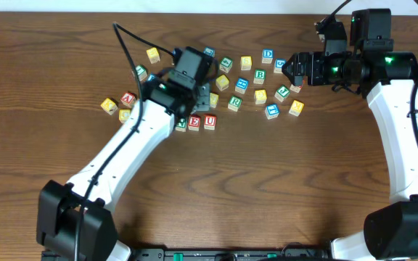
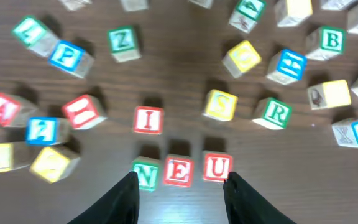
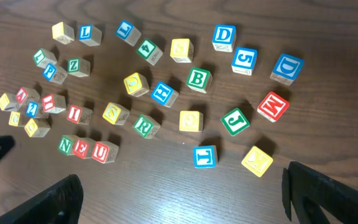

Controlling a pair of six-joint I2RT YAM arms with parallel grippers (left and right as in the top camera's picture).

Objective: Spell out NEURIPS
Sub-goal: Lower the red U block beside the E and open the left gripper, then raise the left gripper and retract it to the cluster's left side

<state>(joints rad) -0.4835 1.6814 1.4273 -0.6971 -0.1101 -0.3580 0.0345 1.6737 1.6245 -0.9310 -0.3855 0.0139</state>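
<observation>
- You're looking at the N cube (image 2: 146, 174), E cube (image 2: 178, 171) and U cube (image 2: 217, 167) sitting in a row on the table (image 1: 267, 188). They're at the near edge of the scatter, close side by side, reading N-E-U left to right.
- The L gripper (image 2: 182, 177) is hovering over that row w/ its fingers part open and gripping nothing. One tip is showing near the N, the other near the U, both on the near side of the row.
- The I cube (image 2: 148, 119), red letter, is lying just far of the N, apart from the row.
- The yellow S cube (image 2: 220, 104) is sitting right of the I and far of the U, its letter turned askew.
- The R cube (image 2: 275, 112), green letter, is resting just right of the S, i.e. right and far of the U.
- The blurred cubes at far left (image 2: 67, 55) aren't reading clearly, so you can't tell their letters.
- The R gripper (image 3: 180, 175) is hanging over the right part of the scatter, fingers wide apart, holding nothing.
- The green B cube (image 3: 198, 78), blue D cube (image 3: 224, 36) and red M cube (image 3: 272, 106) are lying loose on the right side.
</observation>
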